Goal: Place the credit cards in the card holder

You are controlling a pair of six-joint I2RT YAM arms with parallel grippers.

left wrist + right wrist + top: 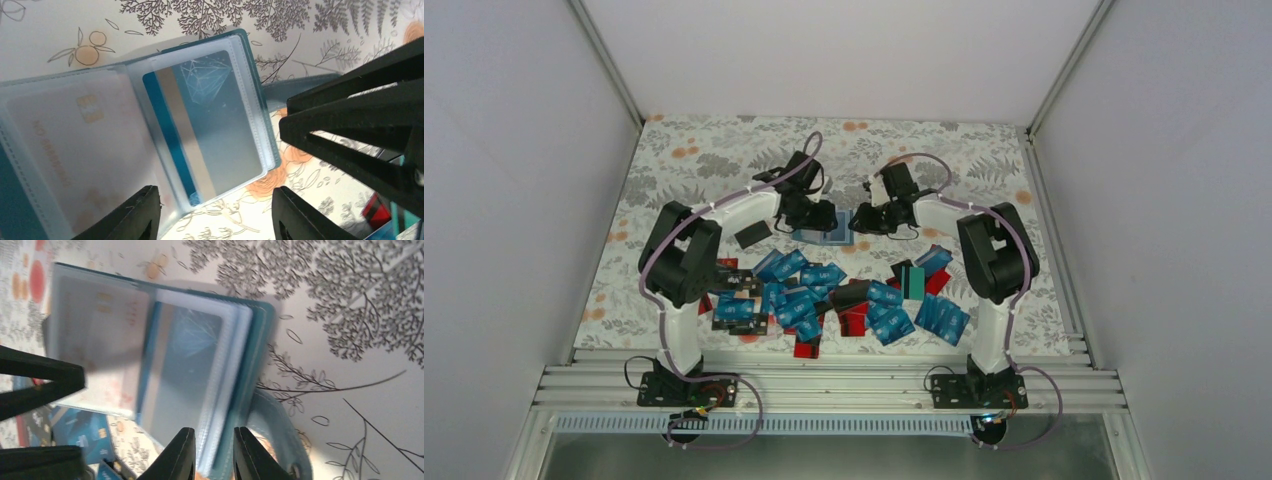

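The card holder lies open on the surface, toward the far edge and about midway between the left and right edges. The loose cards are heaped in the near half. A blue card with a pale stripe sits inside the right-hand clear sleeve, and a pale card fills the sleeve on the left page. The left end effector is open, its fingers spread wide over the holder's edge with nothing between them. The right end effector has its fingers close together on the stacked sleeves and teal cover at the holder's edge — slightly apart, though whether they pinch it, and how firmly, cannot be told. The step in hand seems to be finishing this insertion. The blue card looks almost fully seated, so the right side should pin the pages flat while the left lifts straight away without catching a fingertip on the soft sleeve lip. If the card's end pokes out, a light push along its length is better than a sideways nudge — the pages would likely slide or flip shut.
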